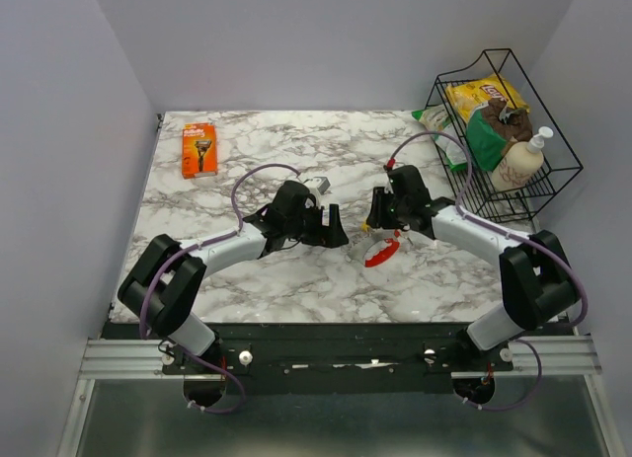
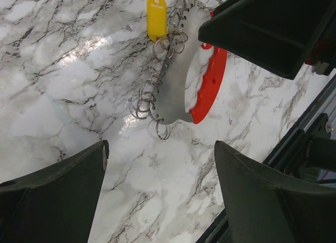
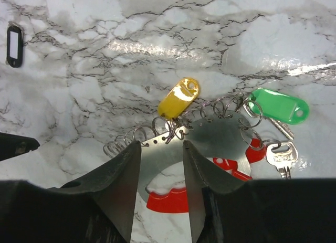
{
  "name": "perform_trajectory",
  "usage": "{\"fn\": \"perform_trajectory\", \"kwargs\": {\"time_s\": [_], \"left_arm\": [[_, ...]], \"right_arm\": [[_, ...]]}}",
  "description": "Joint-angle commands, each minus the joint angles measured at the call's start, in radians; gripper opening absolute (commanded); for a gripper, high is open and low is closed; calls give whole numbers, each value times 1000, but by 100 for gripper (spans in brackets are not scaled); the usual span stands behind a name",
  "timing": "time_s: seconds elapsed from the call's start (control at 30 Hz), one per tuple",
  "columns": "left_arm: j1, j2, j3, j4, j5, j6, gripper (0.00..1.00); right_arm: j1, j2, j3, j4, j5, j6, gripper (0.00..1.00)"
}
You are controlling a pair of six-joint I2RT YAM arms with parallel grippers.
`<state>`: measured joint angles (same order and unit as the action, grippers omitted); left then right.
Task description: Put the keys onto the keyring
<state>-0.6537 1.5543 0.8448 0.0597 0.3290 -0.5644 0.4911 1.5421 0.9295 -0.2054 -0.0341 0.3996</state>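
The keys are a bunch on a curved silvery plate (image 3: 215, 135) with a red curved tag (image 1: 383, 252), a yellow head (image 3: 179, 97), a green head (image 3: 278, 106) and a silver key (image 3: 278, 154). They lie on the marble in the middle. My right gripper (image 3: 161, 146) hovers right over the plate, its jaws a narrow gap apart and holding nothing. My left gripper (image 2: 160, 148) is wide open and empty, just left of the bunch (image 2: 176, 91). A black key tag with a white label lies flat on the marble apart from the bunch.
An orange razor pack (image 1: 199, 148) lies at the back left. A black wire basket (image 1: 499, 131) with snack bags and a lotion bottle stands at the back right. A small pale object (image 1: 318, 184) lies behind my left gripper. The table's front edge (image 2: 310, 112) is close.
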Motion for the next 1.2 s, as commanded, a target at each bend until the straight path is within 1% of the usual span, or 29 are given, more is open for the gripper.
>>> {"fn": "perform_trajectory", "kwargs": {"time_s": [0.0, 0.17, 0.23, 0.3, 0.37, 0.4, 0.87, 1.03, 1.07, 1.1, 1.17], "left_arm": [[6, 3, 30, -52, -25, 34, 91], [6, 1, 33, -54, -33, 43, 91], [8, 4, 36, -58, -34, 47, 91], [6, 4, 36, -58, -42, 49, 91], [6, 3, 31, -58, -44, 52, 91], [6, 4, 30, -58, -44, 54, 92], [8, 3, 20, -58, -50, 58, 92], [6, -10, 7, -55, -56, 57, 92], [6, -11, 7, -54, -57, 58, 93], [8, -14, 4, -54, -56, 57, 93], [6, -17, 2, -54, -62, 60, 93]], "right_arm": [[3, 45, 40, -28, 22, -16, 45], [7, 76, 58, -34, 11, -15, 42], [10, 90, 66, -41, 10, -16, 40], [10, 95, 72, -46, 10, -19, 35], [14, 105, 78, -49, 10, -21, 34], [14, 108, 83, -51, 7, -22, 33], [49, 141, 77, -75, 13, 15, 32], [52, 158, 83, -89, 30, 22, 31], [53, 156, 86, -92, 57, 22, 31], [55, 156, 86, -92, 62, 24, 29], [55, 153, 86, -94, 69, 24, 29]]}}
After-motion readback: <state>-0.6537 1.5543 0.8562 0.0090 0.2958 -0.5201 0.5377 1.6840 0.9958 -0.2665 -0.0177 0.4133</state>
